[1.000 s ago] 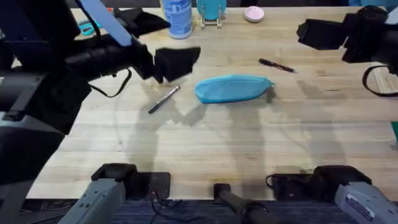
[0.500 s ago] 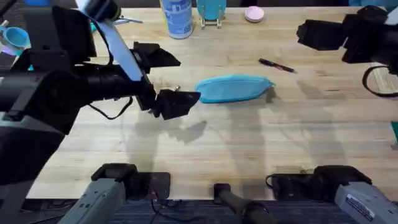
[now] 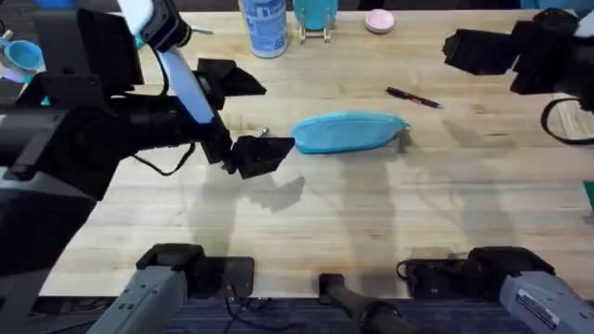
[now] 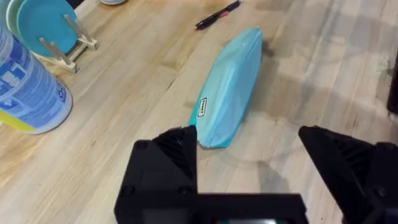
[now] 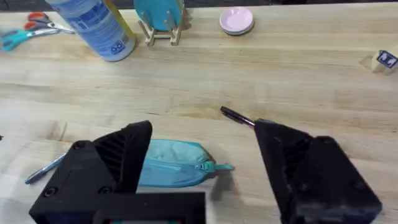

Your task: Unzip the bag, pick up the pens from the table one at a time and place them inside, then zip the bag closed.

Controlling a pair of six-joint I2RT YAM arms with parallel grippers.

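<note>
The light blue bag (image 3: 348, 132) lies zipped in the middle of the table (image 3: 371, 213), its pull tab (image 5: 217, 167) at the right end. My left gripper (image 3: 252, 119) hovers open just off the bag's left end (image 4: 227, 93), which shows between its fingers (image 4: 168, 162). The black pen (image 3: 413, 96) lies behind the bag to the right. The silvery pen (image 5: 45, 168) lies left of the bag, mostly covered by the left arm in the overhead view. My right gripper (image 3: 464, 51) hangs open at the far right, well away from the bag (image 5: 168, 162).
A blue-labelled white bottle (image 3: 264, 23), a teal plate in a wooden rack (image 3: 316, 19) and a pink dish (image 3: 379, 20) line the back edge. Scissors (image 5: 25, 31) lie at the back left. The front half of the table is bare wood.
The left gripper has come forward and right to the bag's left end, covering the silvery pen; it has hardly moved in the last half second. The right arm is still.
</note>
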